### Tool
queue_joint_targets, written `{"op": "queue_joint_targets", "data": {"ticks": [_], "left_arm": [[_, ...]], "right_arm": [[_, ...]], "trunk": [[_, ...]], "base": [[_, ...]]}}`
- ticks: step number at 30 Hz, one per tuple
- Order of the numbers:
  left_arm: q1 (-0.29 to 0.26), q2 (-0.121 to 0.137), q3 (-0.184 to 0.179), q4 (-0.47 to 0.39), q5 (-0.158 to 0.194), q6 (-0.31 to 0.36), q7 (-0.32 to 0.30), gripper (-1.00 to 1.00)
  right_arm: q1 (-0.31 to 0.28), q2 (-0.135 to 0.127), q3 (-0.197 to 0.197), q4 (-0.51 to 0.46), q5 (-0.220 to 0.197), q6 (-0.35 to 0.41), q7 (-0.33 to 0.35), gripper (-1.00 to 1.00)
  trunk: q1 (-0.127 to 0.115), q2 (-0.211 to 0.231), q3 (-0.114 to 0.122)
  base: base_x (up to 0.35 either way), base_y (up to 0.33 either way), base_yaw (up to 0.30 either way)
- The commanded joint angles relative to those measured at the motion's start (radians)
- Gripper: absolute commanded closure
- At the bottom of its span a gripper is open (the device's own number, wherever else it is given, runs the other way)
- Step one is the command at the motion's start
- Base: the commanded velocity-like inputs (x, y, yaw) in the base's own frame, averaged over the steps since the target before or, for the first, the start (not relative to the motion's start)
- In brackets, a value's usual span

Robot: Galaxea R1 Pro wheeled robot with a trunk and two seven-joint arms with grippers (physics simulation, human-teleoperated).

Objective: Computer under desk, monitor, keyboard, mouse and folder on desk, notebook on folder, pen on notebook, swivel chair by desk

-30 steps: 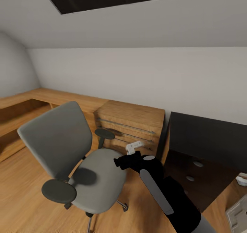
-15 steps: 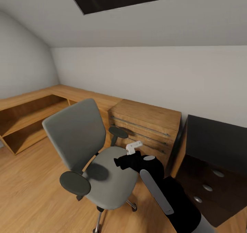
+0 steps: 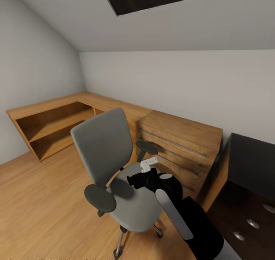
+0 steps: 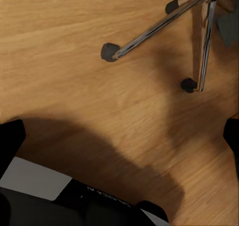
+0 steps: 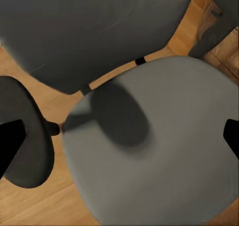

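Judging by the bare seat, the folder is already off the swivel chair (image 3: 118,176), so the step in hand looks like the last one: bringing the chair next to the desk (image 3: 250,164). Nearest, at lower centre of the head view, the right gripper (image 3: 149,165) hangs over the seat's right edge; in the right wrist view its dark fingertips (image 5: 10,141) sit at the two side edges, spread wide with nothing between them, the grey seat directly below and between them. The left gripper (image 4: 119,136) is likewise spread, over bare wood floor (image 4: 59,86) with the chair's chrome legs and casters beyond. Farther, at right, stands the wooden dresser (image 3: 179,145), the desk beside it. Next calls for gripping the backrest or armrest and rolling the chair rightward.
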Motion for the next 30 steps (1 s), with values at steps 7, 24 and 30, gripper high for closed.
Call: {"op": "queue_joint_targets", "data": {"ticks": [7,24,30], "left_arm": [[0.000,0.000,0.004,-0.001,0.009,0.009,-0.002,-1.00],[0.000,0.000,0.003,-0.001,0.008,0.009,-0.003,-1.00],[0.000,0.000,0.003,-0.001,0.008,0.009,-0.002,-1.00]], "right_arm": [[-0.001,0.002,0.002,-0.001,-0.008,0.003,-0.011,-1.00],[-0.001,0.004,0.017,-0.001,-0.007,0.002,-0.012,-1.00],[-0.001,0.003,0.018,-0.001,-0.007,0.002,-0.012,-1.00]], "trunk": [[0.000,0.000,-0.004],[0.000,0.000,-0.012],[0.000,0.000,-0.014]], "base": [[0.000,0.000,0.268],[0.000,0.000,0.269],[0.000,0.000,0.269]]}}
